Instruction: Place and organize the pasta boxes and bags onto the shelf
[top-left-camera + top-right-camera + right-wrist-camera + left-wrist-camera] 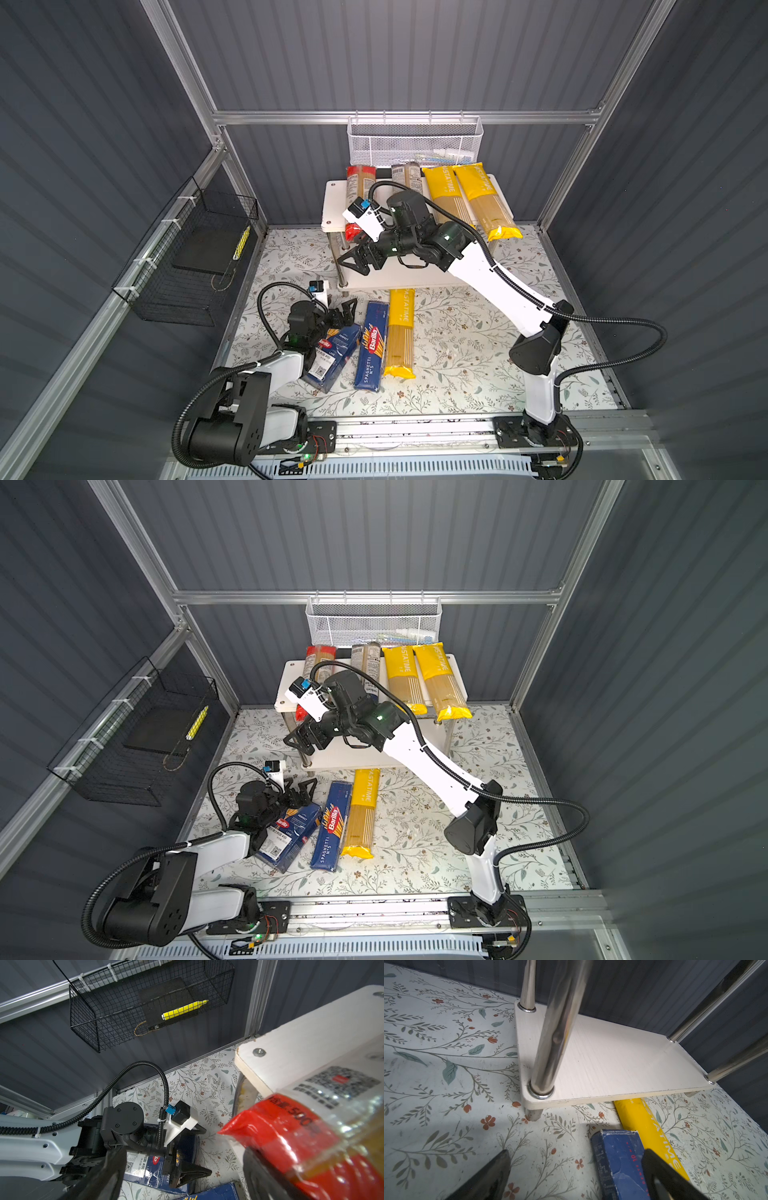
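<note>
Shelving of pasta, partly done, in both top views; the shelf (332, 208) stands at the back, its upper board carrying the red-ended bag (359, 183), a dark-blue-ended bag (407, 178) and two yellow bags (442, 189) side by side; the wide box (332, 353), the narrow box (372, 345) and a third yellow bag (401, 332) lie on the table (457, 353) in front; the right gripper (353, 259) hangs at the shelf's front corner, just below the red-ended bag's overhanging end; the left gripper (347, 309) hovers over the wide box's far end.

Left wrist view; the left gripper (576, 1153) is spread wide and holds nothing; the narrow box (618, 1163) sits by one finger; the third yellow bag (648, 1126) has its end tucked under the bare lower board (612, 1064).

Right wrist view; the right gripper (182, 1153) is wide apart, clamping nothing; the red-ended bag (291, 1136) lies against one finger, jutting past the upper board (291, 1043).

Settling this bag seems the step in hand; next, it likely needs a push further back, then a box lifted from the table.
</note>
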### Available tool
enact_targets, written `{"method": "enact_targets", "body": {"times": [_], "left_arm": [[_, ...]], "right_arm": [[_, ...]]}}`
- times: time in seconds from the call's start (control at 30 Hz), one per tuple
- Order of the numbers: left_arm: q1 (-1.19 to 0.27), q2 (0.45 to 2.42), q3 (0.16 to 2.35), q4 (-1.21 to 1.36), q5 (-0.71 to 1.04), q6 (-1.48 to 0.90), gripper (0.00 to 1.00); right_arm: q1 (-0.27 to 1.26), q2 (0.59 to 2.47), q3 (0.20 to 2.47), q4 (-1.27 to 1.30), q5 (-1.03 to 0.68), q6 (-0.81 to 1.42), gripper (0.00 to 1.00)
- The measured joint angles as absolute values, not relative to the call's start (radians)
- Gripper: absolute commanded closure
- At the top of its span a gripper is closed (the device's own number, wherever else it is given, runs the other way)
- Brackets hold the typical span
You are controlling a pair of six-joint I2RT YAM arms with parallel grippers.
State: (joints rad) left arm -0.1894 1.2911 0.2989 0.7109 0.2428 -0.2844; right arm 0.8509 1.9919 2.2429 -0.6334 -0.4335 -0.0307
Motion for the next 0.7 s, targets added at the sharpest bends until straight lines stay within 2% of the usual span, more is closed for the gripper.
{"method": "enact_targets", "body": {"times": [0.17, 0.7], "left_arm": [[-0.189, 1.291, 0.299, 0.711, 0.243, -0.284, 0.01], [-0.191, 1.283, 0.293, 0.710, 0.235, -0.292, 0.01]], "right_arm": [[0.866, 1.974, 2.216, -0.625, -0.396, -0.038, 0.01], [0.873, 1.645, 1.781, -0.479, -0.262, -0.017, 0.01]]}}
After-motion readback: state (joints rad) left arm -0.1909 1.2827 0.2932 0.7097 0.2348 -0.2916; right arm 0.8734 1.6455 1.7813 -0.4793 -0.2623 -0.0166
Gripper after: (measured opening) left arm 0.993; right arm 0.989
